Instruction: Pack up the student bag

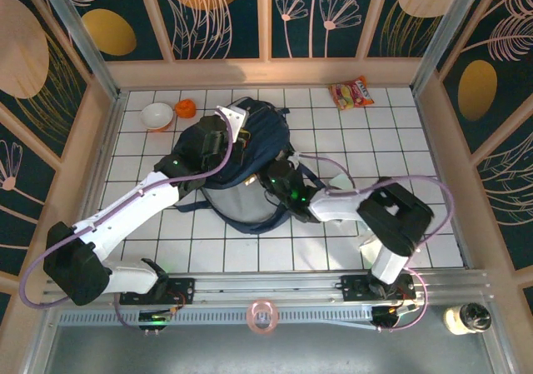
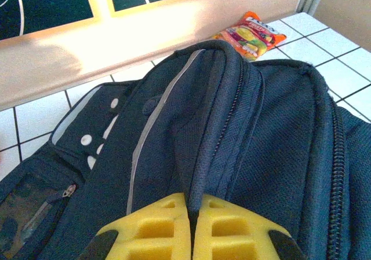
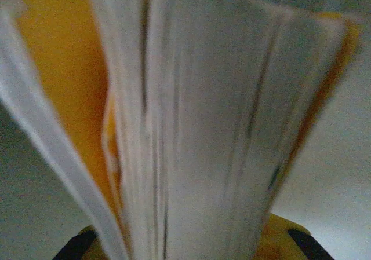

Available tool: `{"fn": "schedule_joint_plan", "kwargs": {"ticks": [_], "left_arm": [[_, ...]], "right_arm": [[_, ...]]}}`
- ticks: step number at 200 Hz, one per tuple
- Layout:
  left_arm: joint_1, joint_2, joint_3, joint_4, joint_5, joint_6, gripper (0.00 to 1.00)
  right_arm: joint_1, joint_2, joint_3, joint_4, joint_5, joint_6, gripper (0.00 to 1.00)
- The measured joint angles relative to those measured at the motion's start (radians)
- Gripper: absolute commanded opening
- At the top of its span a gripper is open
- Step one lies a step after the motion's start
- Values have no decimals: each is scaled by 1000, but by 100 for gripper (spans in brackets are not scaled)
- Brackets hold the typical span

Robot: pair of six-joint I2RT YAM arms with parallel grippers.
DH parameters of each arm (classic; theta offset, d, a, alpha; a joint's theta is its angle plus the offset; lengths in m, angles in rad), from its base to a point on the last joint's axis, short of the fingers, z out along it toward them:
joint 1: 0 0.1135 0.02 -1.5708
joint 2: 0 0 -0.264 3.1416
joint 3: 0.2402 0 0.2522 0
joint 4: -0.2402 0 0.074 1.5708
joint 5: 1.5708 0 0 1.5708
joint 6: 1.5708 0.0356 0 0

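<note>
The student bag (image 1: 268, 134) (image 2: 272, 132) lies in the middle of the white tiled table (image 1: 400, 149), its navy bulk toward the back wall and a grey panel of it toward my bases. My left gripper (image 1: 226, 137) (image 2: 192, 205) sits on the bag's far upper part, and its jaws are clenched on the bag. In the left wrist view my two yellow fingers (image 2: 156, 225) stand almost together, with a raised ridge of navy fabric pinched between them. A pale stripe runs along the cloth just left of that ridge.

My right gripper (image 1: 280, 184) (image 3: 191, 245) is at the bag's right edge; from above I cannot tell whether it touches the fabric or hangs just over it. Its jaws grasp a book (image 3: 191, 127): the right wrist view shows blurred page edges fanning upward between my fingers, with an orange cover on either side.

Beyond the bag, by the back wall, an orange snack packet (image 1: 351, 93) (image 2: 249, 34) lies to the bag's right. To the bag's left lies a white bowl (image 1: 156, 116) with a small orange thing (image 1: 185, 107) just beside it.
</note>
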Motion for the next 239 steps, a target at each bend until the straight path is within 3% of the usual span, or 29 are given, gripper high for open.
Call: {"fn": "schedule_joint_plan", "kwargs": {"ticks": [38,79,149,239], "left_arm": [[0,0,5,-1,-3,-7,0],[1,0,5,-1,-16,-7,0],[24,0,-10,5,-11,-11,0],[29,14,-72,58,43,-8,0]], "right_arm": [[-4,163,148,-3,5,28,52],[-6,168,159,-50,-24,41,80],[-5,-56,8,-178,-81,-22,85],[5,-563,-153,-504,-71,-212,84]]}}
